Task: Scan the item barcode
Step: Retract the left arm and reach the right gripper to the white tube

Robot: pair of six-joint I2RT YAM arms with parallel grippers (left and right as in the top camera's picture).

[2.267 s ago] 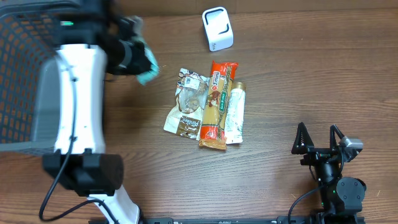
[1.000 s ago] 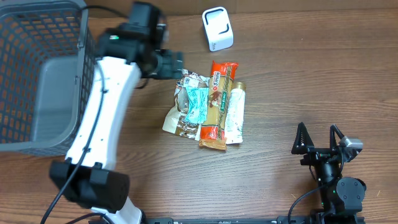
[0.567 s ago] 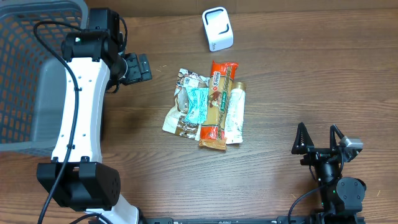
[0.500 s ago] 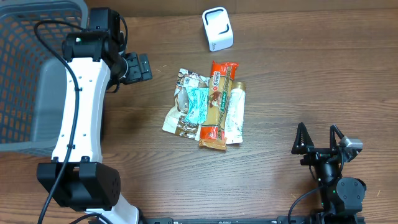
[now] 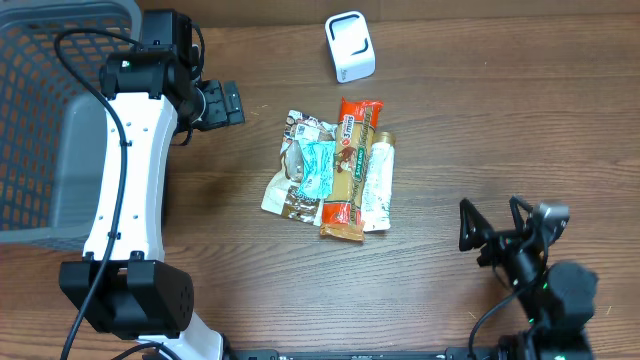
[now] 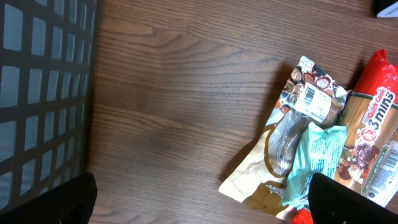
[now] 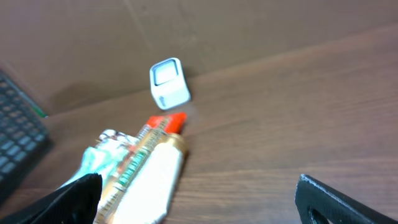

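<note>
Left gripper [image 5: 222,103] and right gripper [image 5: 491,212] hang wide open and empty while the packets [image 5: 345,170] lie heaped mid-table, near the white scanner [image 5: 350,46]; best to pinch one packet's edge, leaving its barcode uncovered

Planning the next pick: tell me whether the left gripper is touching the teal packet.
Apart. Overhead view shows bare wood between the open left gripper and the teal packet.

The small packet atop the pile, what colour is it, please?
The small packet is mint green, clearest in the left wrist view.
</note>
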